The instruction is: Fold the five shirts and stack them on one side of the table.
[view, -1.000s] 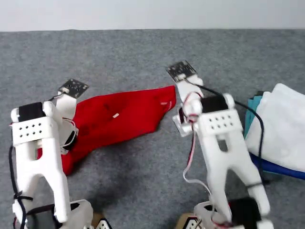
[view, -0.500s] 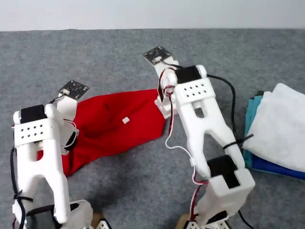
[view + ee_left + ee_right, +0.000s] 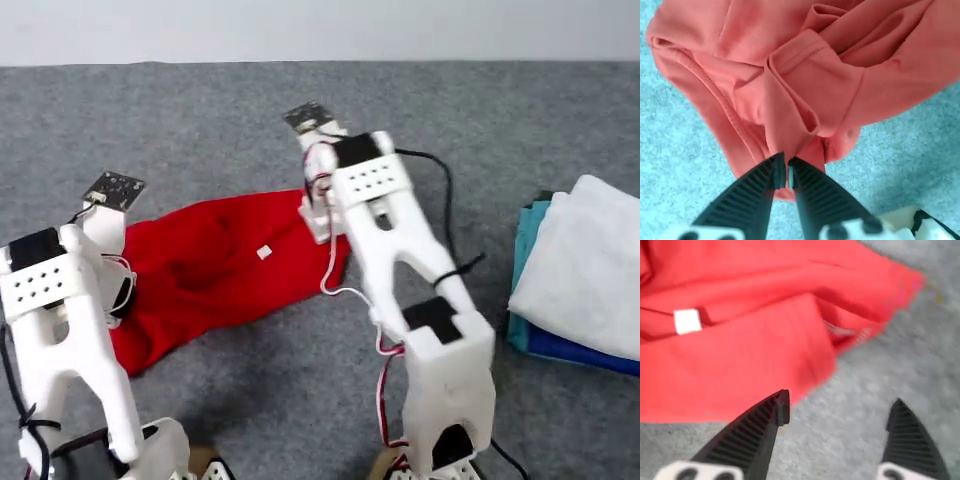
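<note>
red shirt [image 3: 215, 270]: it lies crumpled on the grey table [image 3: 500, 120] between the two arms, and a small white tag [image 3: 264, 252] shows on top.
left gripper [image 3: 786, 167]: the fingers are pressed together on a fold at the shirt's edge, at its left end.
right gripper [image 3: 840, 407]: the fingers are wide apart and hold nothing. It hangs above the shirt's right edge, with one finger over the cloth and the other over bare table.
stack [image 3: 590, 270]: folded shirts at the table's right side, well apart from the red shirt. A white one is on top, with teal and blue under it.
</note>
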You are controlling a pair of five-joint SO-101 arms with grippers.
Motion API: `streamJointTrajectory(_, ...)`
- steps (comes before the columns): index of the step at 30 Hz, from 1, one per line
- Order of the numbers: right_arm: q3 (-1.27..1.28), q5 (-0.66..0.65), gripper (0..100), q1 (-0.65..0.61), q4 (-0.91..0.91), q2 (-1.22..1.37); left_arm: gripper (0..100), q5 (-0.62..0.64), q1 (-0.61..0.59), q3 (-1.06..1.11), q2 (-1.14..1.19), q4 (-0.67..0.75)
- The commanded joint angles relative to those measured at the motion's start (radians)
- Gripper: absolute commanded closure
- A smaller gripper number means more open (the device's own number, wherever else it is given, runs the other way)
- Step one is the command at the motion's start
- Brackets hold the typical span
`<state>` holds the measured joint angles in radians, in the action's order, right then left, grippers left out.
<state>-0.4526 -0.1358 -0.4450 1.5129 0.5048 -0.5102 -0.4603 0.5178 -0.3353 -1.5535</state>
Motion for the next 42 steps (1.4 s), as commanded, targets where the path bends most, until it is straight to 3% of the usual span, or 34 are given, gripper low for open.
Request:
streamJointTrajectory(1,-0.138,0.014,65.5,-0.036,-0.005,0.076,100,-0.006,-0.008,-0.019,-0.034,0.029)
streamJointTrajectory(13,-0.624,0.006,67.8,-0.051,0.082,0.481,100,-0.006,-0.008,-0.018,-0.028,0.028)
streamJointTrajectory(20,-0.879,-0.071,99.8,-0.044,0.216,0.561,100,-0.006,-0.006,-0.016,-0.026,0.028)
streamJointTrajectory(29,-1.175,-0.169,98.9,0.035,0.283,0.530,100,0.003,-0.011,-0.071,-0.037,0.021)
streamJointTrajectory(42,-1.195,-0.178,98.9,0.209,0.282,0.186,100,0.209,-0.006,-0.576,-0.037,-0.041)
